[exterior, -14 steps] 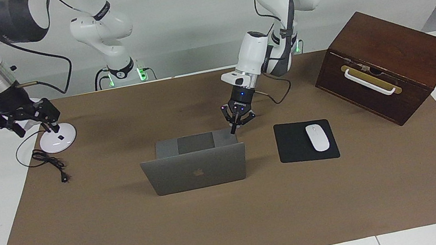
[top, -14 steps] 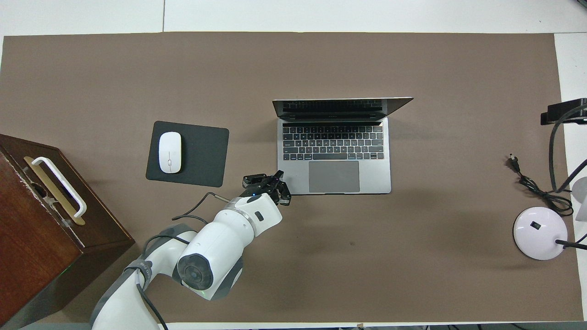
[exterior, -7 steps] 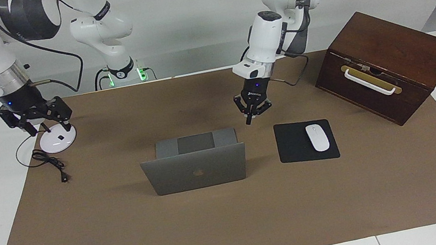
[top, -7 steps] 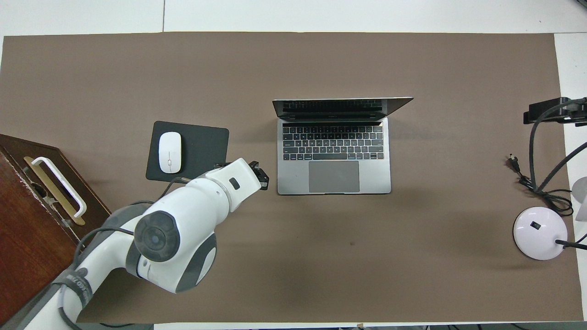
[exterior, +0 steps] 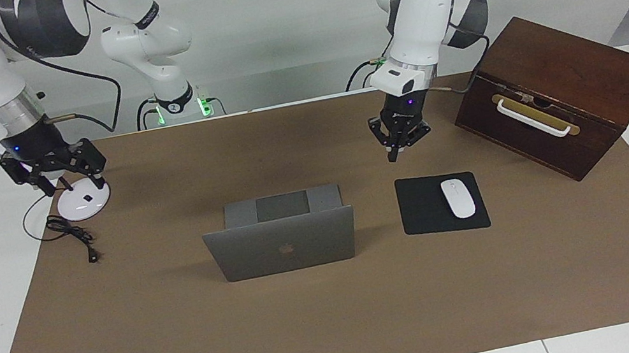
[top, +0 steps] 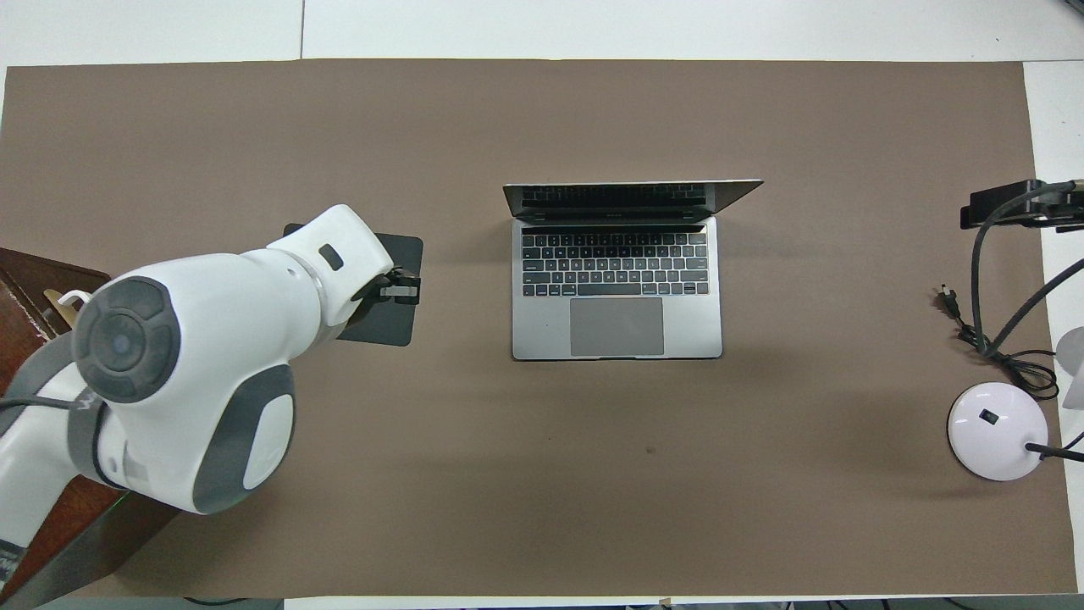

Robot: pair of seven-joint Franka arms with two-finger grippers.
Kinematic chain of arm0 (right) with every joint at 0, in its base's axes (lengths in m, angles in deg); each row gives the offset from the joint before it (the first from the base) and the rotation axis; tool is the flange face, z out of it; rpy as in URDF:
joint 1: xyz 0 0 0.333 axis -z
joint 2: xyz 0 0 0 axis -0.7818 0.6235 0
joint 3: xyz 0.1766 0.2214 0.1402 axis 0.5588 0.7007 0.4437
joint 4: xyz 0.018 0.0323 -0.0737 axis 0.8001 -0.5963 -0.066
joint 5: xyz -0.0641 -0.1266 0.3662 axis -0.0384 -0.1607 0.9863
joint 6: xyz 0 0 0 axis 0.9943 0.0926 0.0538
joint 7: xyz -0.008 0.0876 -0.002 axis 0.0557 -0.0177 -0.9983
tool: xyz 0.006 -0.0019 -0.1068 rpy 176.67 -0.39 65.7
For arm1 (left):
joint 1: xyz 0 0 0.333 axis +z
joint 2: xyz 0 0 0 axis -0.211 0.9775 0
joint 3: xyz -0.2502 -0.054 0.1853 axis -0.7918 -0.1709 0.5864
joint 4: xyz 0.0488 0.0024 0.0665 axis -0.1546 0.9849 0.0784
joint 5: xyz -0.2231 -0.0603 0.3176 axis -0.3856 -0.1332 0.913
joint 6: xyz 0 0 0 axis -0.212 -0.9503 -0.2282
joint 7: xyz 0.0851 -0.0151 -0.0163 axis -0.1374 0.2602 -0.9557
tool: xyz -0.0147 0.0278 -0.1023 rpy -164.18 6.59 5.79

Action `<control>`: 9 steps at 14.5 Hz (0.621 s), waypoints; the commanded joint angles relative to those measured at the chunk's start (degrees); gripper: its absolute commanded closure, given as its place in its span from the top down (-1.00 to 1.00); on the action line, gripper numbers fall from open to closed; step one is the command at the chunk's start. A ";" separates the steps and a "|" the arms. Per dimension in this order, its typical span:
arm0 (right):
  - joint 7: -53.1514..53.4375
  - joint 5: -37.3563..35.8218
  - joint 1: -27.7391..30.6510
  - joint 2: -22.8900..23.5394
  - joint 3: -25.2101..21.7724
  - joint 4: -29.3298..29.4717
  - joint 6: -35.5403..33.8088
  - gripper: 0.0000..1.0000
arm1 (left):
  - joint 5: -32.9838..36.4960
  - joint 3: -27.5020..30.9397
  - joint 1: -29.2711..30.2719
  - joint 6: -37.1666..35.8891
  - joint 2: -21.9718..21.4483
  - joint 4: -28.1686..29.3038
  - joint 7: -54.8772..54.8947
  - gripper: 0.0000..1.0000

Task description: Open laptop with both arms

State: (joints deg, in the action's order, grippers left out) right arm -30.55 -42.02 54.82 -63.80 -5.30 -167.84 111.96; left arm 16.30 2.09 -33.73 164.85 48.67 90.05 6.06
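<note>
In the overhead view the left arm's (top: 195, 356) white casing hides the mouse and most of the pad (top: 398, 288), and the box (exterior: 552, 95) is shut, contents unseen. The left claw (exterior: 393, 155) hangs tilted, empty, above about the laptop-side edge of the pad, its tips seemingly together though hard to read; the laptop (exterior: 284, 243) stands open toward the right arm's end from it. The right claw (exterior: 60, 182) hangs spread and empty high over the mat beyond the lamp base (exterior: 79, 202), well apart from the laptop.

The laptop (exterior: 283, 245) looks like matt grey metal; the box (exterior: 552, 95) is dark polished wood, the mouse (exterior: 458, 198) glossy white plastic.
</note>
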 commanded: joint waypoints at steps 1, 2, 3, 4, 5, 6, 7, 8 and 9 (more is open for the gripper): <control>0.86 -0.26 -0.57 -1.00 0.20 -1.26 0.92 1.00 | -0.67 -0.32 3.44 -9.48 -1.86 -3.96 0.44 0.17; 0.86 -0.26 -0.66 -1.00 0.20 -1.17 0.83 1.00 | -0.67 -0.32 4.92 -12.65 -1.95 -5.46 0.44 0.69; 0.86 -0.18 -0.66 -1.00 0.20 -1.17 0.74 1.00 | -0.67 -0.32 6.24 -14.77 -2.04 -6.34 0.53 1.00; 0.86 -0.09 -0.66 -1.00 0.20 -1.17 0.66 1.00 | -0.67 -0.32 7.48 -16.27 -2.48 -6.87 0.88 1.00; 0.86 0.00 -0.66 -1.09 0.29 -1.09 0.65 1.00 | -0.67 -0.32 8.71 -17.50 -2.83 -7.14 1.66 1.00; 1.30 0.00 -1.18 -1.00 0.55 -1.00 0.65 1.00 | -0.58 -0.32 10.46 -18.56 -3.27 -7.23 2.98 1.00; 1.56 0.09 -1.28 -1.00 0.55 -0.91 0.74 1.00 | -0.67 -0.32 11.61 -18.92 -3.62 -7.23 4.12 1.00; 1.56 0.00 -1.36 -1.00 0.55 -0.91 0.74 1.00 | -0.67 -0.32 13.01 -19.44 -4.06 -7.23 4.92 1.00; 1.57 0.00 -1.37 -1.00 0.55 -0.91 0.83 1.00 | -0.50 -0.32 14.68 -20.75 -4.50 -7.23 5.71 1.00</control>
State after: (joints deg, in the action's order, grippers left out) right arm -30.13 -41.97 53.47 -63.85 -5.02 -167.82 111.96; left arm 16.31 2.29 -22.09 147.18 45.59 83.07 9.43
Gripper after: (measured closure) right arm 0.000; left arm 0.000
